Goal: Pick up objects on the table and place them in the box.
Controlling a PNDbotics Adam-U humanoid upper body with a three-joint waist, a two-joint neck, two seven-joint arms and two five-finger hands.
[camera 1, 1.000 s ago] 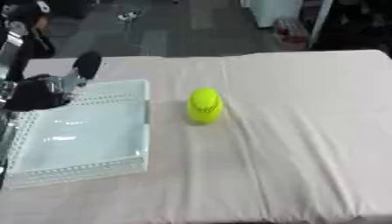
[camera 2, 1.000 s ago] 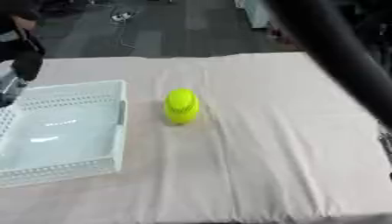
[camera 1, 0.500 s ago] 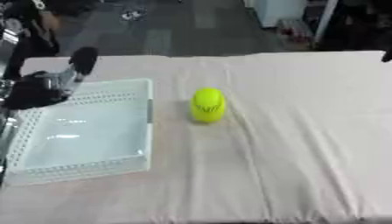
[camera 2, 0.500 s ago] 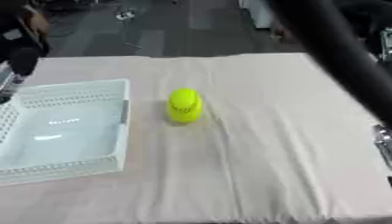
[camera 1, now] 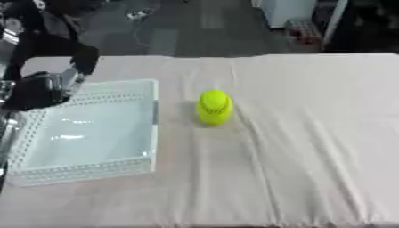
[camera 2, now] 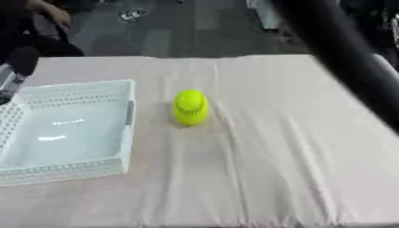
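Beige cloth covers the whole counter (camera 1: pixel 311 133), with the white perforated box (camera 1: pixel 86 133) sitting empty on your left side and a bright yellow-green object (camera 1: pixel 214 106) standing just beside its right wall, not touching it. Your left hand (camera 1: pixel 39 89) hangs over the box's far-left corner, and I can't tell how its fingers are set, so I'd swing it across and come down over the top. It's small and roundish with faint dark marks, so I'd guess it rolls if nudged.

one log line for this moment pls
left hand: over white basket edge | right hand: unseen | yellow ball: on cloth, right of basket | basket: empty
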